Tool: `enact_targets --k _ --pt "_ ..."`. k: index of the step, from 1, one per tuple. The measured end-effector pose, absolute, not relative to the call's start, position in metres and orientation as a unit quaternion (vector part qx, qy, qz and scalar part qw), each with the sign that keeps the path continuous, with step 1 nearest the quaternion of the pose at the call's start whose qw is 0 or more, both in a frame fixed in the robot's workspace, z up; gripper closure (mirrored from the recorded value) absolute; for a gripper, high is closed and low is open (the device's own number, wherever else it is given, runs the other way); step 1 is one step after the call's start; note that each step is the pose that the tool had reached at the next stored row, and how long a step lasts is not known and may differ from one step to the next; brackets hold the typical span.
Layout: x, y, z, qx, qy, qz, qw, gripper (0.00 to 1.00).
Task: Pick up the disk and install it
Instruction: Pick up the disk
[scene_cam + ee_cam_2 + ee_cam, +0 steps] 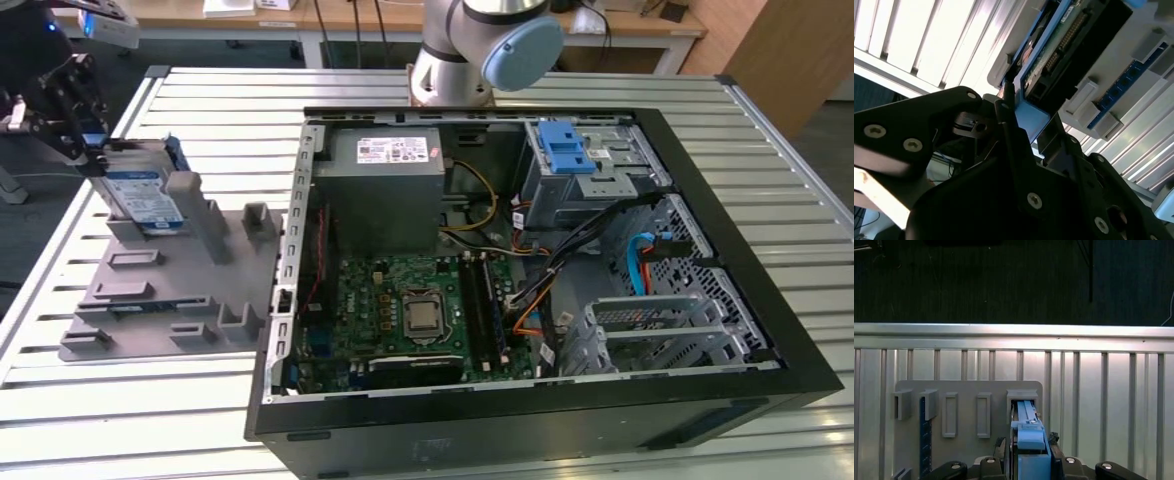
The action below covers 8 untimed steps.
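Observation:
The disk (140, 195) stands on edge in a slot at the far end of the grey holder plate (160, 295), at the exterior view's left, its blue-and-white label facing the camera. My gripper (80, 135) hangs over the disk's far upper end. In the first wrist view the blue side rail of the disk (1026, 415) runs between the two dark fingers, which sit tight against it. In the second wrist view a thin fingertip (1006, 100) lies on the rail beside the disk's underside (1064, 40). The disk still rests in its slot.
An open computer case (747, 290) lies on the slatted metal table (134, 420), with a motherboard (414, 310), a grey power supply (387, 160) and a drive cage with a blue latch (567, 155). The arm's base (474, 50) stands behind the case. A blue strip (925, 440) sits in the holder.

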State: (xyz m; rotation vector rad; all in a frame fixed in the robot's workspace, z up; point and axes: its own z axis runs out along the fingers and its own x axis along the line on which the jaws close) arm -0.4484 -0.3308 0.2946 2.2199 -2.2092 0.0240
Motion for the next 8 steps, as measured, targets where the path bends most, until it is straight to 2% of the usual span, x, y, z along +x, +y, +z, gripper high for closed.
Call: enact_targets --k 8 --pt "-0.4489 -0.3308 0.2909 0.709 -0.705 0.008 0.005 0.56"
